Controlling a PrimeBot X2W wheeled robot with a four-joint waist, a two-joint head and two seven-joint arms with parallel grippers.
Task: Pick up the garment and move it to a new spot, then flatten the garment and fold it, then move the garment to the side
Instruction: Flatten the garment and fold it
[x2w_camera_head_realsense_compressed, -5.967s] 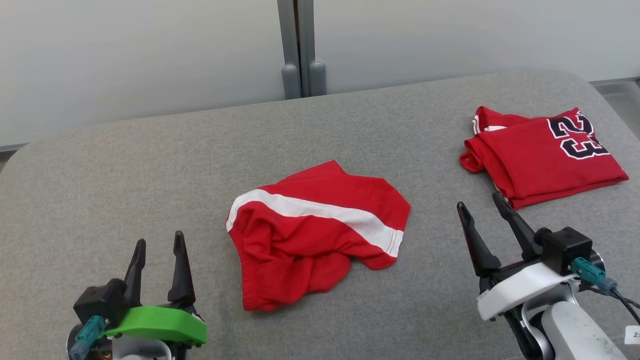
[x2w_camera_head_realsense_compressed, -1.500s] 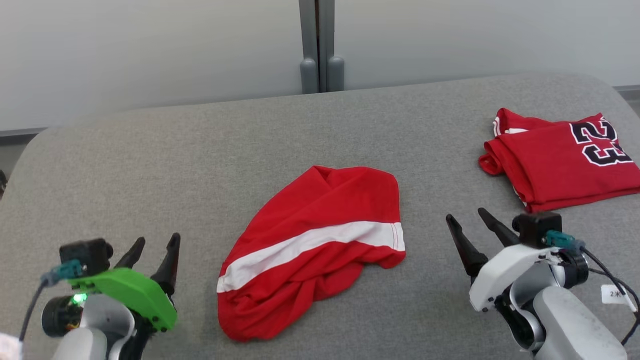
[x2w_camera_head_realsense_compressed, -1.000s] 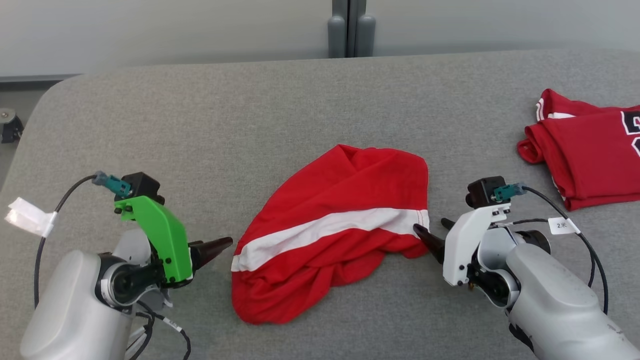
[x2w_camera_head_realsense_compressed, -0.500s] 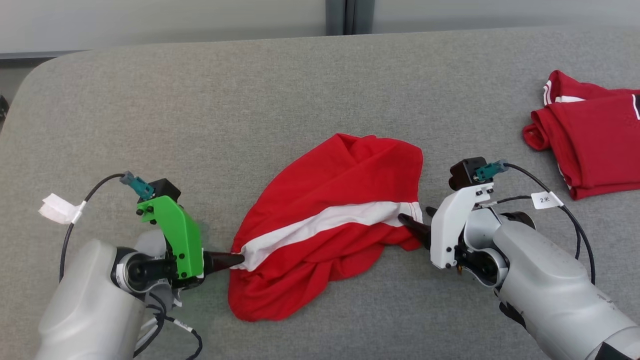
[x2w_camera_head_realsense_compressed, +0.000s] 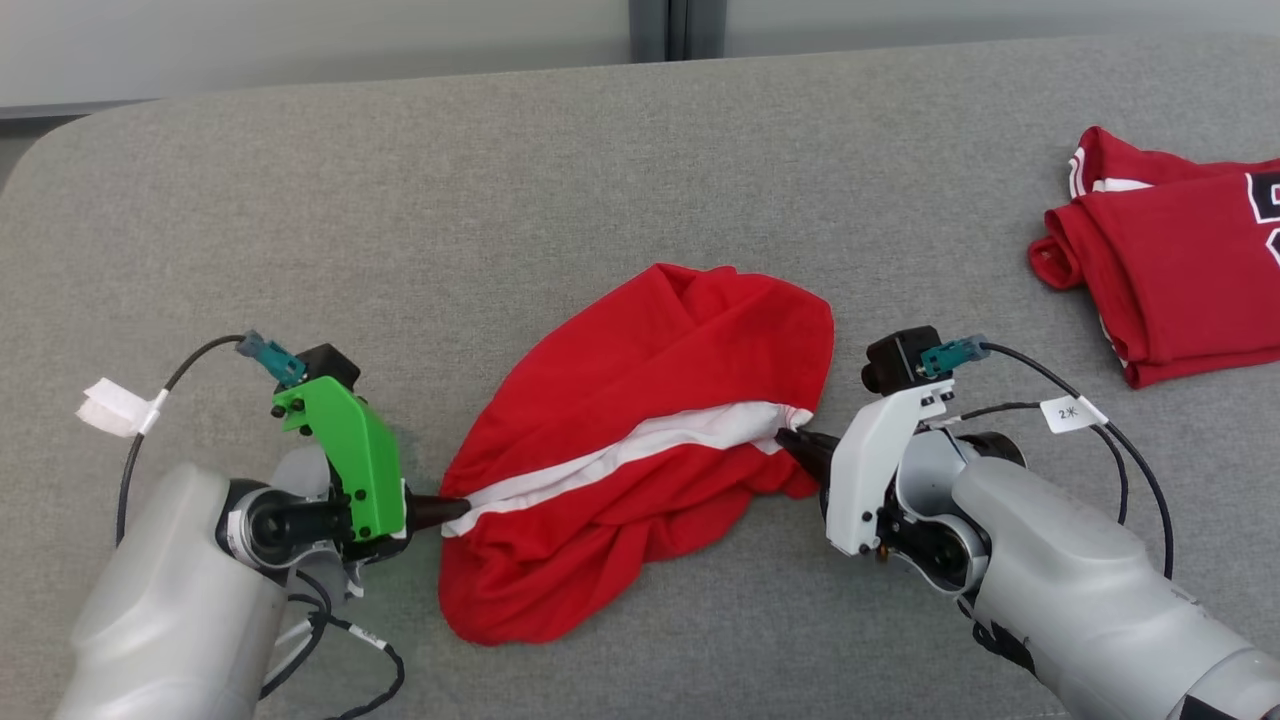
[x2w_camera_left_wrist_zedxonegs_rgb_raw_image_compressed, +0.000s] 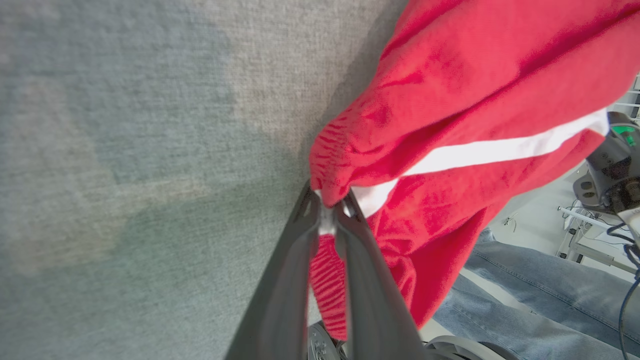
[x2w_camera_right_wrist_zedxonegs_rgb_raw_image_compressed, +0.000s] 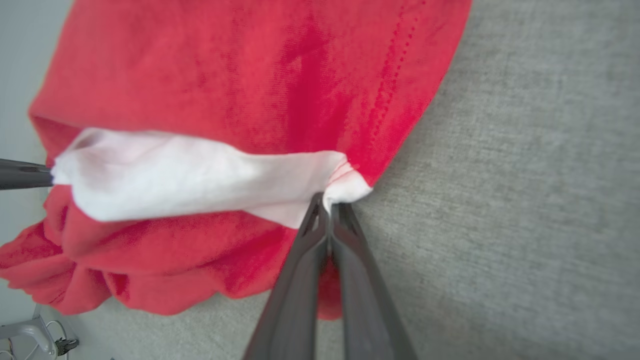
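Observation:
The garment (x2w_camera_head_realsense_compressed: 650, 440) is a crumpled red piece with a white stripe, lying in the middle of the grey padded table (x2w_camera_head_realsense_compressed: 500, 200). My left gripper (x2w_camera_head_realsense_compressed: 455, 508) is shut on the left end of the white stripe; the left wrist view shows its fingertips (x2w_camera_left_wrist_zedxonegs_rgb_raw_image_compressed: 327, 202) pinching bunched red and white cloth (x2w_camera_left_wrist_zedxonegs_rgb_raw_image_compressed: 450, 125). My right gripper (x2w_camera_head_realsense_compressed: 790, 440) is shut on the stripe's right end, and the right wrist view shows its tips (x2w_camera_right_wrist_zedxonegs_rgb_raw_image_compressed: 327, 200) pressed together on the white hem (x2w_camera_right_wrist_zedxonegs_rgb_raw_image_compressed: 200, 175). The stripe runs slack between the two grippers.
A second red garment (x2w_camera_head_realsense_compressed: 1170, 270), folded and with dark numerals, lies at the table's right edge. A person's blue jeans (x2w_camera_left_wrist_zedxonegs_rgb_raw_image_compressed: 540, 305) show beyond the table edge in the left wrist view. Bare grey table extends to the back and left.
Both grippers closed on the ends of the white stripe, having stood open at the garment's two sides a second ago. The stripe is narrower, its right end pinched.

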